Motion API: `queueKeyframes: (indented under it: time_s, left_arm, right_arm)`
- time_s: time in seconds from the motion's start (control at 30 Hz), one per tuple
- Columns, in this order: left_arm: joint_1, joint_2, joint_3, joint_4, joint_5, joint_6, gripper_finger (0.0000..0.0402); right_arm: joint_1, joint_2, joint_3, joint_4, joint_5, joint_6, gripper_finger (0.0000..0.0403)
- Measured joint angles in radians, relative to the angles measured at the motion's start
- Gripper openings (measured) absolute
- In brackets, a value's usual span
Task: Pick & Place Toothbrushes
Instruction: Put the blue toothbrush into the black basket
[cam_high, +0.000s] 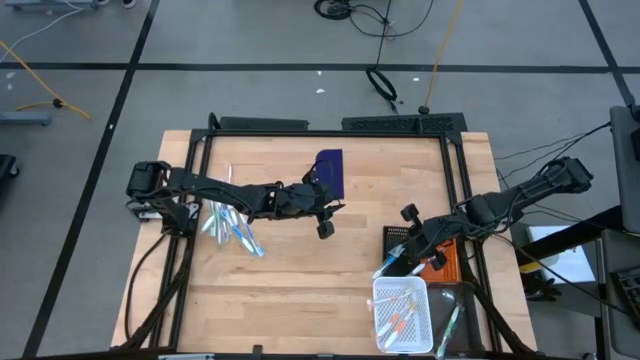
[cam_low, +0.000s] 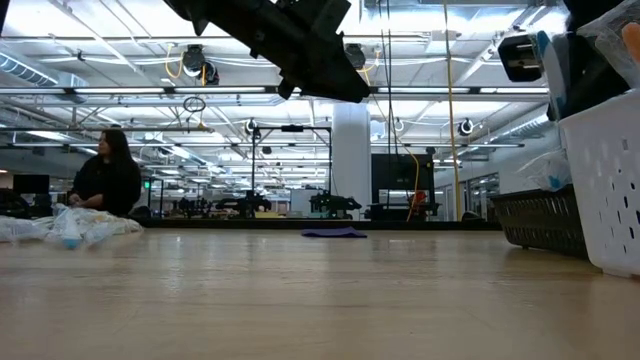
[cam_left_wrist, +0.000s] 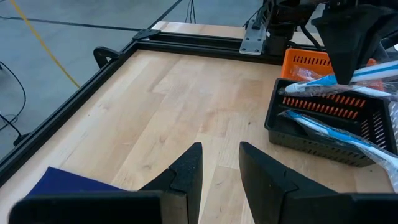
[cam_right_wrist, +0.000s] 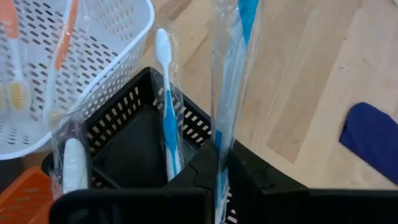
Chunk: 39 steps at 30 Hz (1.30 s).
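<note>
Right wrist view shows the right gripper (cam_right_wrist: 217, 163) clamped on a wrapped blue toothbrush (cam_right_wrist: 235, 81) above the black basket (cam_right_wrist: 130, 140); its slick wrapper could slip free.

A loose heap of toothbrushes (cam_high: 228, 222), mostly light blue and white in clear wrappers, lies on the left side of the table. At the right, one wrapped blue-and-white toothbrush (cam_right_wrist: 231, 74) stands nearly upright, pinched between dark fingers above a black basket (cam_right_wrist: 127, 146). Another blue one (cam_right_wrist: 166, 106) leans inside that basket. Orange and white ones (cam_high: 398, 318) lie in the white basket (cam_high: 402, 288) nearest the front.
</note>
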Motion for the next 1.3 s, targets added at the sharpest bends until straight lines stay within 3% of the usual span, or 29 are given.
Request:
queueKeyframes:
  time_s: [0.4,0.97,1.3]
  left_arm:
    - [0.000,0.000,0.000,0.000,0.000,-0.016,0.0106]
    - [0.000,0.000,0.000,-0.001,0.000,-0.018,0.0106]
    - [0.000,0.000,0.000,-0.001,0.000,-0.017,0.0106]
  right_arm:
    - [0.015,0.000,-0.062,0.083,0.024,0.008,0.0017]
    - [0.015,0.000,-0.067,0.076,0.051,0.143,0.0075]
    - [0.015,-0.002,-0.139,0.155,0.079,0.195,0.0127]
